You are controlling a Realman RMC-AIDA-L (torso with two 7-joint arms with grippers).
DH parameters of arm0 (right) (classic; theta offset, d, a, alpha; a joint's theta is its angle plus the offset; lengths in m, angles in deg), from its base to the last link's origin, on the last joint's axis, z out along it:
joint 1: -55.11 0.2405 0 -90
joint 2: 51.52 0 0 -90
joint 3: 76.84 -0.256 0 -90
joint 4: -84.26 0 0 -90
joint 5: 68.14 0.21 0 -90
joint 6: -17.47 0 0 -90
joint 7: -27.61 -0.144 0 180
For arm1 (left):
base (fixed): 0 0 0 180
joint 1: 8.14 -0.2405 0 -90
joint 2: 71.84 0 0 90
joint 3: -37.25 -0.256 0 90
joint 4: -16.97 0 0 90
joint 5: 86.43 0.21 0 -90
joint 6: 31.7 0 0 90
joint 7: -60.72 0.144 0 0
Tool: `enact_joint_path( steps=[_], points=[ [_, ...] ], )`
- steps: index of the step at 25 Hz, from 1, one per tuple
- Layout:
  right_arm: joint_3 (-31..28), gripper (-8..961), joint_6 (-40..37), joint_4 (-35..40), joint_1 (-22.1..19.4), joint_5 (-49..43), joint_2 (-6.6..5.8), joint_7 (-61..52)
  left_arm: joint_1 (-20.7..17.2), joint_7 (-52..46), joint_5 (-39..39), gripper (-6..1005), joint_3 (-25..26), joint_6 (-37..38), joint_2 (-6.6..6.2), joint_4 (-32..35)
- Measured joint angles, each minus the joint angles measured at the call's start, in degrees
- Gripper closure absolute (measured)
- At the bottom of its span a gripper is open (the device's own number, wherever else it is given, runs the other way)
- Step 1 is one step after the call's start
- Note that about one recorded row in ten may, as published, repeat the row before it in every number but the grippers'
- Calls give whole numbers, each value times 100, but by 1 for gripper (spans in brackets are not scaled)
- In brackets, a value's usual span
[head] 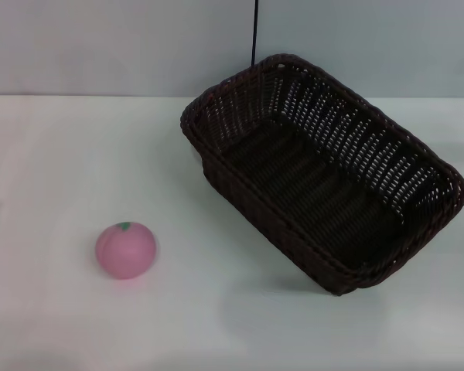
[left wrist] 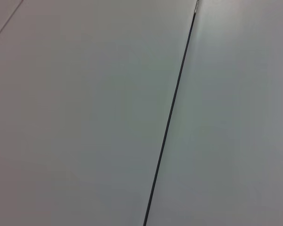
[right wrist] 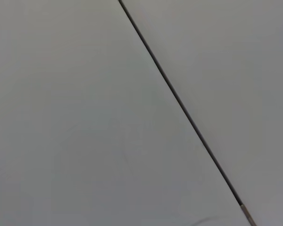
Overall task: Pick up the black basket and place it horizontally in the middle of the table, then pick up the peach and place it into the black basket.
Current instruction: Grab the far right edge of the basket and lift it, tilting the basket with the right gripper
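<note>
The black basket (head: 325, 178) lies at an angle at the frame's right on the table (head: 46, 154); the peach (head: 125, 249) sits lower left, well apart. Neither claw shows, so their state cannot be told.

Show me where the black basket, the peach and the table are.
black basket (head: 317, 193): head view, on its woven inner floor.
peach (head: 125, 251): head view, on its pink front.
table (head: 54, 154): head view, on bare white top.

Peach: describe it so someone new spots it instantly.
On the white table, look left of the big dark woven basket, nearer the front edge. The peach sits alone there, apart from the basket: a small, round pink ball with a green stem mark on top.
</note>
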Motion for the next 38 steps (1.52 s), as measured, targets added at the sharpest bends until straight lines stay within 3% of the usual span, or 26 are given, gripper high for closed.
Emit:
enact_joint_path(
  steps=[9,16,19,21,23,26,29,33,38],
  points=[
    [106,217,-34,-23,-11,-8,-7,-54,50,-241,-3,176,160,-273,-26,107],
    [1641,231,-50,786,-125,-21,-86,-1062,254,-497,32,181,135,-360,-32,378],
    [2410,237,-84,1603,-252,-278,-270,-2163,290,-604,34,183,133,-361,-25,413],
    [2686,241,-192,2249,-278,-844,-499,-3263,270,-674,18,185,142,-340,-4,352],
    [2710,245,-554,2859,-196,-1687,-776,-4368,266,-664,42,186,113,-337,0,338],
    [2400,250,-1442,3762,132,-3114,-1088,-5731,264,-675,79,188,83,-333,11,333],
    [2017,256,-2466,4511,625,-4550,-1260,-6768,272,-685,82,191,80,-349,21,294],
    [1972,264,-3427,4912,1353,-6094,-1467,-7558,358,-690,81,193,73,-399,22,245],
    [2206,274,-4024,4954,1937,-7181,-1549,-7922,434,-690,85,197,6,-415,15,243]
  ],
)
